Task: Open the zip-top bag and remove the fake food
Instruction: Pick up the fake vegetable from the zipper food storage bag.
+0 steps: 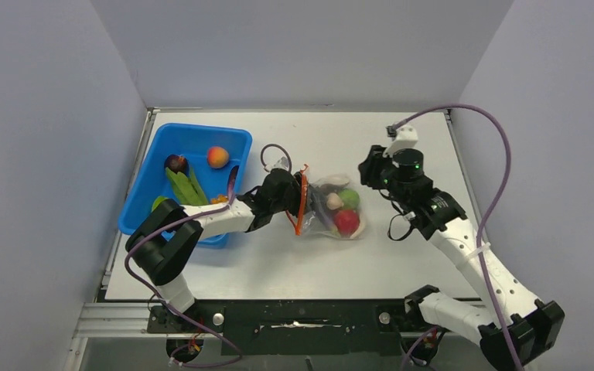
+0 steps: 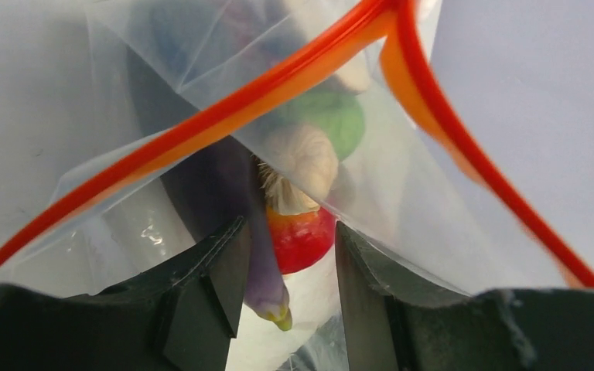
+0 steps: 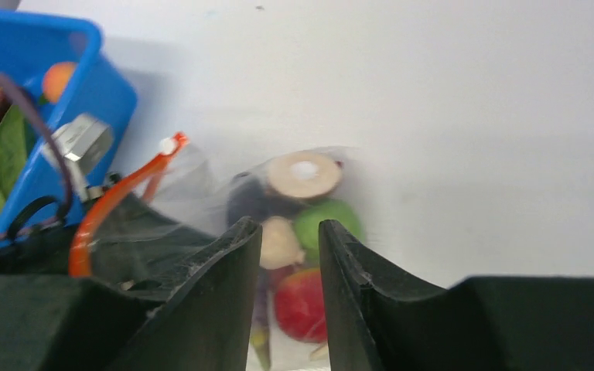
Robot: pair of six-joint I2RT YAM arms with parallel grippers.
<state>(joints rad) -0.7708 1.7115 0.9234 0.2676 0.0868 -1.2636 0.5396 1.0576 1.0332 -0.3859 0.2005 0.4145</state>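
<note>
As I count them: left pincer (image 2: 286,263) and right pincer (image 3: 290,247), both parted; one zip-top bag (image 1: 319,219); at least six fake food (image 3: 302,305) pieces, blurred behind plastic.

No readable text

We find no lettering, labels, brands, numbers or signs that we can read in any of the three views.

blue bin (image 1: 201,131) on white table (image 1: 340,135), peach (image 1: 217,157), green pods (image 1: 186,185) and dark fruit (image 1: 175,163) inside
</note>
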